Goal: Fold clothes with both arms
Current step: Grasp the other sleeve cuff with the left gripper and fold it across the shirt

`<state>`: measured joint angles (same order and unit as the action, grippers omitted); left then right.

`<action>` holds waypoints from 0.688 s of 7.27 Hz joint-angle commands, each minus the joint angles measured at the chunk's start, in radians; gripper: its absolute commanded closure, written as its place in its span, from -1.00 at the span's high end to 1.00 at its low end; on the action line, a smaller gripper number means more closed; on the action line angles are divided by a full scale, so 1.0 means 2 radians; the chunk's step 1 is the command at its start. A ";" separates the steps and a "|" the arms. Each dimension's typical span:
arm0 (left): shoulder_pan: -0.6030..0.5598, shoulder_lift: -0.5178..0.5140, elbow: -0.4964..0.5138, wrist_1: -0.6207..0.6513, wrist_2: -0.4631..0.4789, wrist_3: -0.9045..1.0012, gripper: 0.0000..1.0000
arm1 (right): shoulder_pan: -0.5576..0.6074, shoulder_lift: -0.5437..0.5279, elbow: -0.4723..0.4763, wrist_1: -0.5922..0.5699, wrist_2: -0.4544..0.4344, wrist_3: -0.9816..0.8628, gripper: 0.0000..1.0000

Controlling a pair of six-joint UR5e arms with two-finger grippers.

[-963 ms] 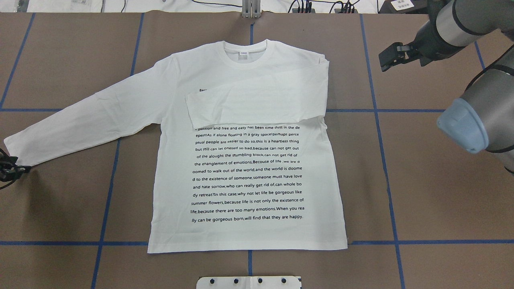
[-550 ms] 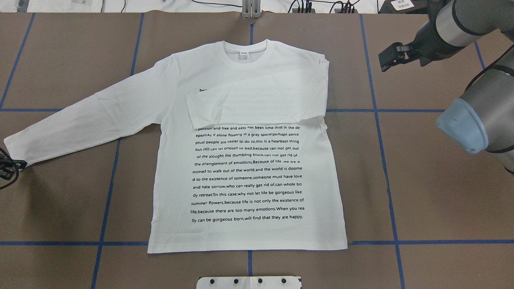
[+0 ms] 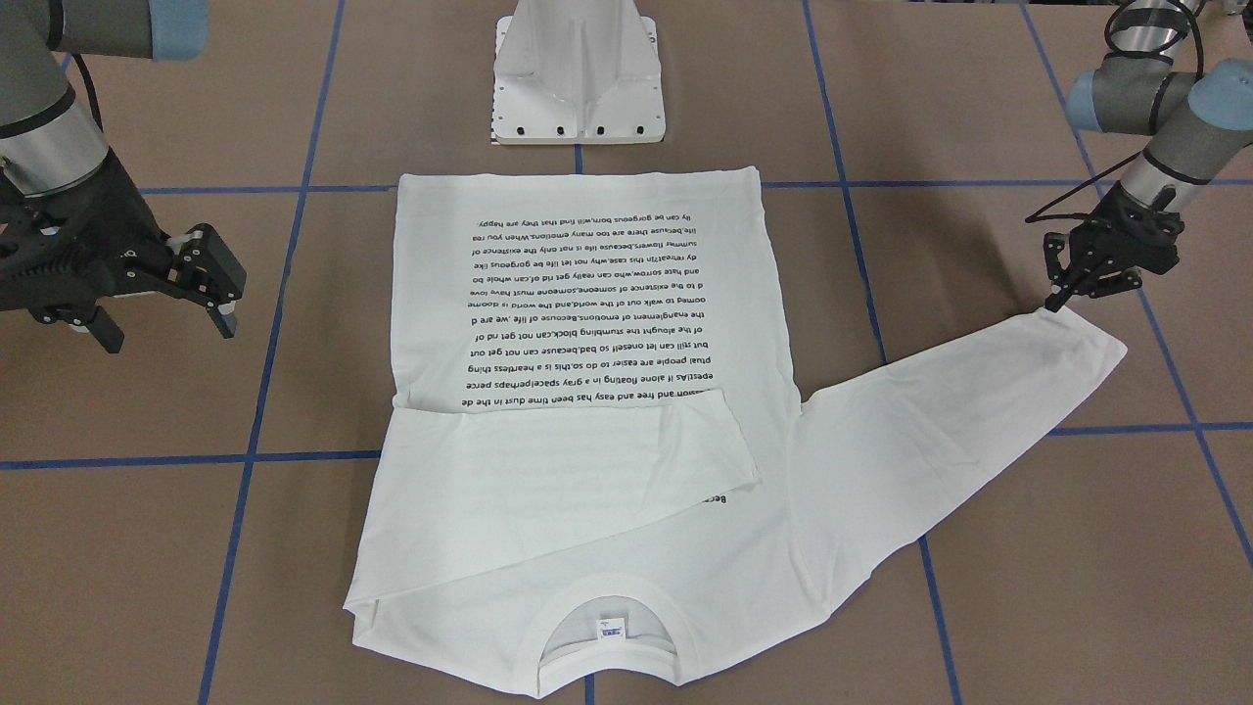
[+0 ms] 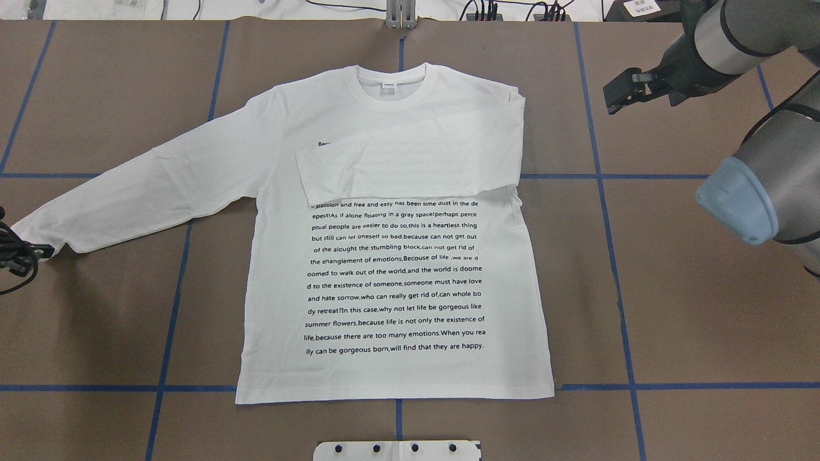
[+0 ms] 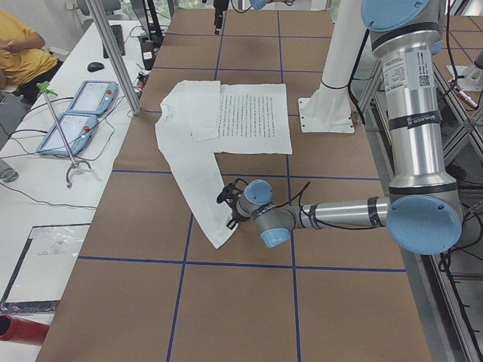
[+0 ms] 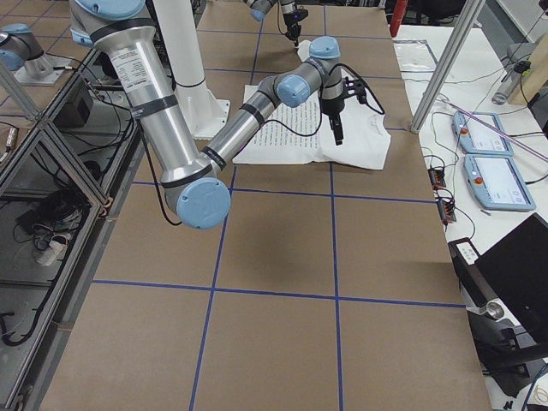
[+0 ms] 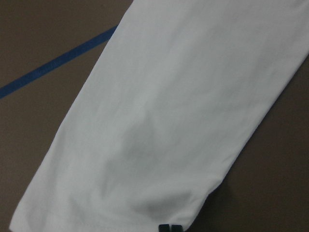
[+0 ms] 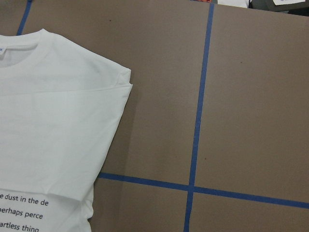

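Front view shows left gripper (image 3: 1055,302) pinching the cuff (image 3: 1089,341) of the white long-sleeved shirt (image 3: 587,548) well in from the desk (image 3: 1028,607) edge, cropped overhead; right gripper (image 3: 166,323) gapes empty.

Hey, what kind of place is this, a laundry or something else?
Most likely a robotics lab, not a laundry: a left arm and right arm flank a white shirt on a table marked with a blue tape grid, and teach pendants lie on a side bench.
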<state>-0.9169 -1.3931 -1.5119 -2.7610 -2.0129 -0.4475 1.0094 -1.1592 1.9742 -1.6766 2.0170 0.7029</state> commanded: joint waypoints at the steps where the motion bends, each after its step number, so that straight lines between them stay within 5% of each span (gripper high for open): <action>1: -0.050 -0.059 -0.003 0.006 0.001 0.000 -1.00 | 0.000 0.001 0.000 0.000 -0.001 0.001 1.00; 5: -0.074 -0.221 -0.004 0.153 0.002 -0.011 -1.00 | 0.000 0.000 0.000 0.000 -0.001 0.001 1.00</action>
<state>-1.0558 -1.7283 -1.5201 -2.5670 -2.0116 -0.4640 1.0093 -1.1595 1.9742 -1.6767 2.0157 0.7045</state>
